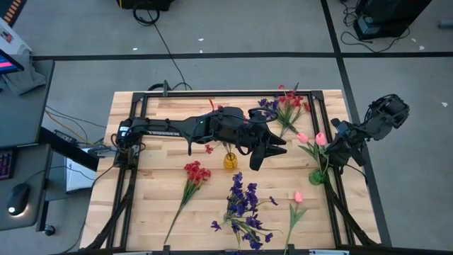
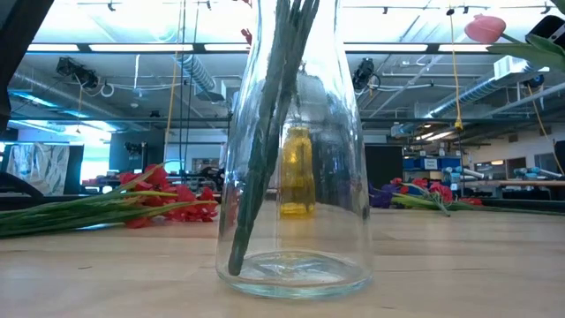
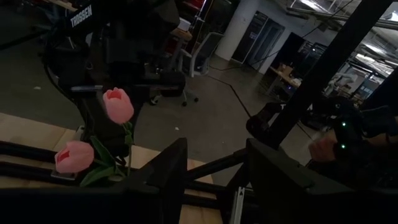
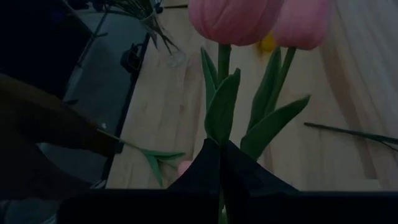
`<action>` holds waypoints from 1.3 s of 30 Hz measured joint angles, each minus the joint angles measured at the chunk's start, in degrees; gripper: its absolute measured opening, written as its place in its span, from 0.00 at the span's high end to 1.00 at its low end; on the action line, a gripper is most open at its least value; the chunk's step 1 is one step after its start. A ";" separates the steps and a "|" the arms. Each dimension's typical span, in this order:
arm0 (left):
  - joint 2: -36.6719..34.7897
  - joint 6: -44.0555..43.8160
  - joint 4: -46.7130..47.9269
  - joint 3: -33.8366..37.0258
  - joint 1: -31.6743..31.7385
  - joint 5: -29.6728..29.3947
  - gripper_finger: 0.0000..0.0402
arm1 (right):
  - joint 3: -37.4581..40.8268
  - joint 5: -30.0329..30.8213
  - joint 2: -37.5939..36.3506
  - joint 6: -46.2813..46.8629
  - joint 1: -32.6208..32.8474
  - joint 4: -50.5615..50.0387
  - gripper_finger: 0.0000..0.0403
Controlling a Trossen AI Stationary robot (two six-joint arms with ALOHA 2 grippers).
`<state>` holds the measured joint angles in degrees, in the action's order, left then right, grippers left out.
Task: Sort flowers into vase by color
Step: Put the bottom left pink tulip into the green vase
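Right end effector (image 1: 327,164) pinches two pink tulips (image 1: 312,138) at the worktop (image 1: 148,191) edge; left end effector (image 1: 265,152) hangs half-open, empty, beside the yellow vase (image 1: 231,160).

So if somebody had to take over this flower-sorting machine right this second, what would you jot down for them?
Right gripper: shut on the two pink tulips, holding their stems above the green vase at the table's right edge.
Left gripper: part open, holding nothing, hovering mid-table near the yellow vase.
Lying on the table: red sprig, purple bunch, one more pink tulip, and a mixed red and purple bunch at the far edge.
A clear vase already holds green stems.
Done: little can be confirmed.
Left: lower the tulips in, then sort everything still lying loose.
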<state>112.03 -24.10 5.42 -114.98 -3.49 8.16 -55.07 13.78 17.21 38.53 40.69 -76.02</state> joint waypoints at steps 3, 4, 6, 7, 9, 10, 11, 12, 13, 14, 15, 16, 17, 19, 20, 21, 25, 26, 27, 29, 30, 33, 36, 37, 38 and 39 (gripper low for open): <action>0.00 0.00 0.10 0.00 0.00 0.00 0.58 | 0.86 -0.02 0.00 -0.02 0.00 -0.02 0.98; 0.00 0.02 0.10 0.00 0.00 0.00 0.58 | 1.49 -0.22 0.00 0.01 0.00 -0.07 0.98; 0.00 0.02 0.12 0.00 0.00 0.00 0.58 | 3.13 -0.39 0.00 0.29 0.00 0.22 0.98; 0.00 0.02 0.12 0.00 0.00 0.00 0.58 | 3.93 -0.32 0.00 0.26 0.00 0.90 0.98; 0.00 0.03 0.12 0.00 0.00 0.00 0.58 | 5.16 0.05 0.00 0.31 0.00 1.76 0.98; 0.00 0.02 0.12 0.00 0.00 0.00 0.58 | 5.53 0.16 0.00 0.30 0.00 2.14 0.98; 0.00 0.02 0.12 0.00 0.00 0.00 0.58 | 5.69 0.12 0.00 0.30 0.00 2.57 0.98; 0.00 0.02 0.14 0.00 0.00 0.00 0.58 | 5.75 0.00 0.00 0.30 0.00 2.70 0.97; 0.00 0.02 0.14 0.00 0.00 0.00 0.58 | 5.77 -0.13 0.00 0.32 0.00 2.66 0.97; 0.00 0.03 0.14 0.00 0.00 0.00 0.58 | 5.77 -0.22 0.00 0.32 0.00 2.61 0.97; 0.00 0.04 0.14 0.00 0.00 0.00 0.58 | 5.73 -0.22 0.00 0.34 0.00 2.41 0.97; 0.00 0.04 0.15 0.00 0.00 0.00 0.58 | 5.64 -0.28 0.00 0.34 0.00 2.27 0.97; 0.00 0.04 0.19 0.00 0.00 0.00 0.58 | 5.60 -0.47 0.00 0.34 0.00 2.28 0.97; 0.00 0.04 0.31 0.00 0.00 0.00 0.58 | 5.60 -0.62 0.00 0.34 0.00 2.38 0.97; 0.00 0.04 0.34 0.00 0.00 0.00 0.58 | 5.60 -0.75 0.00 0.35 0.00 2.38 0.97; 0.00 0.06 0.34 0.00 0.00 0.00 0.58 | 5.60 -0.93 0.00 0.36 0.00 2.43 0.97; 0.00 0.06 0.37 0.00 0.00 0.01 0.58 | 5.60 -2.12 0.00 0.93 0.00 2.79 0.93; 0.00 0.10 0.43 0.00 0.00 0.01 0.58 | 5.60 -2.25 0.00 0.97 0.00 2.83 0.91; 0.00 0.22 0.54 0.00 0.00 0.02 0.58 | 5.60 -2.57 0.00 0.97 0.00 2.91 0.88; 0.00 0.86 0.60 0.00 0.00 0.02 0.58 | 5.60 -3.67 0.00 1.09 0.01 2.71 0.83; 0.00 1.25 0.60 0.00 0.00 0.02 0.58 | 5.59 -3.95 0.00 1.43 0.01 2.64 0.80; 0.00 1.35 0.60 0.00 0.00 0.02 0.58 | 5.60 -4.23 0.00 2.18 0.02 2.03 0.73; 0.00 1.36 0.60 0.00 0.00 0.02 0.58 | 5.60 -5.28 0.02 2.90 0.02 1.83 0.67; 0.00 1.36 0.60 0.00 0.00 0.02 0.58 | 5.60 -5.47 0.00 3.09 0.02 1.82 0.66; 0.00 1.36 0.60 0.00 0.00 0.02 0.58 | 5.60 -5.93 0.00 3.20 0.02 1.76 0.65; 0.00 1.36 0.60 0.00 0.00 0.02 0.58 | 5.60 -6.37 0.02 3.39 0.02 1.58 0.64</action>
<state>112.03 -22.74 6.02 -114.98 -3.49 8.19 -49.47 7.41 17.23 41.92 40.71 -74.44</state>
